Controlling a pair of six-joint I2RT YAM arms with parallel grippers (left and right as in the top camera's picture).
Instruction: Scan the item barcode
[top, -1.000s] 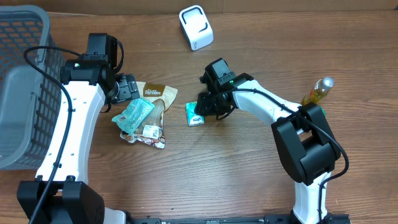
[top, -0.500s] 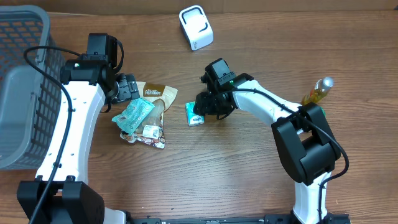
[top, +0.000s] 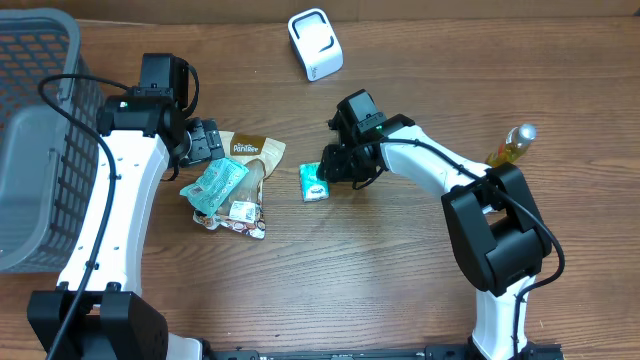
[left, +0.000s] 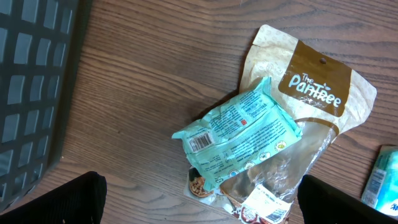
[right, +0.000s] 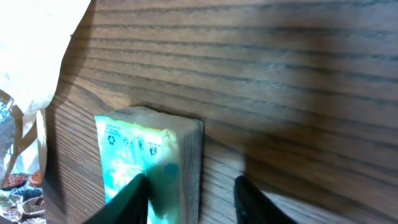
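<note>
A small teal packet (top: 314, 183) lies on the wooden table near the middle; in the right wrist view the small teal packet (right: 146, 155) shows its printed top. My right gripper (top: 337, 166) is low at its right end, jaws open. The right gripper (right: 189, 190) has one finger over the packet's top and the other on bare wood beside it, with a gap showing. A white scanner (top: 315, 43) stands at the back. My left gripper (top: 205, 140) hangs wide open above a larger teal pack (left: 239, 134) with a barcode label.
A brown Pantree pouch (top: 250, 150) with a clear window lies under the larger teal pack. A grey basket (top: 30, 150) fills the left side. A yellow bottle (top: 510, 147) stands at the right behind my right arm.
My right gripper has shifted slightly to the right beside the small packet, and its jaws widened slightly. The packet and the left arm have not moved.
</note>
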